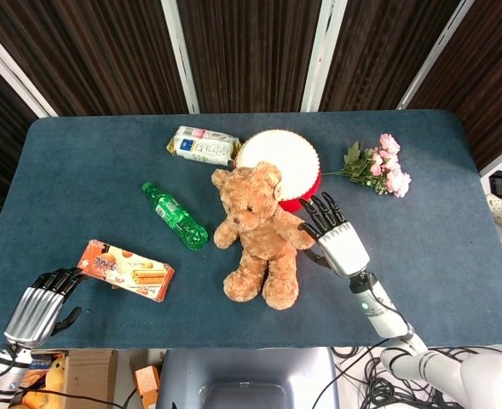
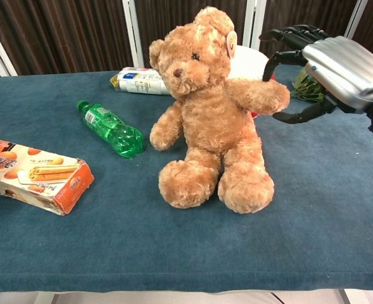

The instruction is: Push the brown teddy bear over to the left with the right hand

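While the brown teddy bear (image 1: 257, 232) is sitting upright mid-bench w/ its back just in front of the red-and-white drum (image 1: 286, 164), you're bringing the right hand (image 1: 334, 236) in at its outstretched arm, fingers spread wide, holding nothing. Chest view is showing the fingertips (image 2: 270, 63) at the bear's paw; can't tell if they're touching or just beside it. Step in hand, by my read: the approach, w/ the push itself not yet begun, since the bear is sitting squarely on the blue bench (image 1: 455, 247). Next move is calling for contact on the torso, not only the soft arm, then a steady sweep left. Watch the green bottle (image 1: 175, 215) lying near the bear on that side. Left hand (image 1: 36, 307) is resting at the bench's near edge, fingers curled in, near the biscuit box (image 1: 125, 270).
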`<state>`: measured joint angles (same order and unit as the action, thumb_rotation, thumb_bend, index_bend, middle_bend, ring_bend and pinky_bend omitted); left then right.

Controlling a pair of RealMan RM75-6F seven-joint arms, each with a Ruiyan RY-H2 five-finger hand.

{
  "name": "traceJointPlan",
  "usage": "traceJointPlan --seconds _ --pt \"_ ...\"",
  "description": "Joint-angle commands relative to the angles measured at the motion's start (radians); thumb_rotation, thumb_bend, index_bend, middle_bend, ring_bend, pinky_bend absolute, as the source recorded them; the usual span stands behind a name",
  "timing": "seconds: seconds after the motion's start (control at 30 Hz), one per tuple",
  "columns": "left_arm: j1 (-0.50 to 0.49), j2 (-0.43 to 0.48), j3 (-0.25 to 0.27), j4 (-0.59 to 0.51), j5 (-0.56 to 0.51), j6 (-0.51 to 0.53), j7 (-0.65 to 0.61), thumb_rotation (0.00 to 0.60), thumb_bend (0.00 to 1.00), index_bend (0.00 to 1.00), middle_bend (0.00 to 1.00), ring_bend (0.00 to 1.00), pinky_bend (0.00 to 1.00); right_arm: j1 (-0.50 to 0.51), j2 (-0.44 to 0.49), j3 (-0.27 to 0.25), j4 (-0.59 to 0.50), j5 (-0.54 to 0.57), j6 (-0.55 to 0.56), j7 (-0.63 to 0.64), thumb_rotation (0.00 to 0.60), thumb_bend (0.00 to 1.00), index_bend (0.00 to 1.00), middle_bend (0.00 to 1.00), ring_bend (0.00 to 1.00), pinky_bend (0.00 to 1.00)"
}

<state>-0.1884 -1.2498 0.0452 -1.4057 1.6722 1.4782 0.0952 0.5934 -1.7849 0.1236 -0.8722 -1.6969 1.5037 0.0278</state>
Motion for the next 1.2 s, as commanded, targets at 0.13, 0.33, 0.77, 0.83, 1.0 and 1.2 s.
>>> traceJointPlan --seconds 0.13,0.33,0.77,0.83,1.0,1.2 --pt "0.002 0.0 0.0 0.0 0.003 0.005 0.0 0.6 0.28 0.31 0.25 0.24 0.34 0.013 -0.037 0.006 0.055 0.004 0.021 0.027 0.6 0.1 0.47 0.07 0.03 0.06" --pt "0.003 0.001 0.0 -0.001 0.005 0.004 0.0 0.6 0.28 0.31 0.26 0.24 0.34 0.02 -0.073 0.009 0.114 0.008 0.048 0.056 0.6 0.1 0.5 0.07 0.03 0.08" --pt "0.003 0.002 0.0 -0.005 0.004 -0.002 0.005 0.6 0.28 0.31 0.26 0.24 0.34 0.029 -0.138 0.023 0.248 0.036 0.09 0.089 0.6 0.15 0.57 0.11 0.07 0.13" --pt "0.003 0.002 0.0 -0.005 0.004 -0.003 0.005 0.6 0.28 0.31 0.26 0.24 0.34 0.029 -0.148 0.025 0.271 0.041 0.098 0.096 0.6 0.17 0.59 0.13 0.09 0.14" --pt "0.003 0.002 0.0 -0.006 0.004 -0.003 0.006 0.6 0.28 0.31 0.26 0.24 0.34 0.032 -0.173 0.029 0.321 0.057 0.102 0.114 0.6 0.24 0.68 0.19 0.14 0.16" --pt "0.004 0.003 0.0 -0.007 0.003 -0.005 0.006 0.6 0.28 0.31 0.26 0.24 0.34 0.042 -0.186 0.037 0.338 0.065 0.121 0.132 0.6 0.32 0.72 0.21 0.15 0.17"
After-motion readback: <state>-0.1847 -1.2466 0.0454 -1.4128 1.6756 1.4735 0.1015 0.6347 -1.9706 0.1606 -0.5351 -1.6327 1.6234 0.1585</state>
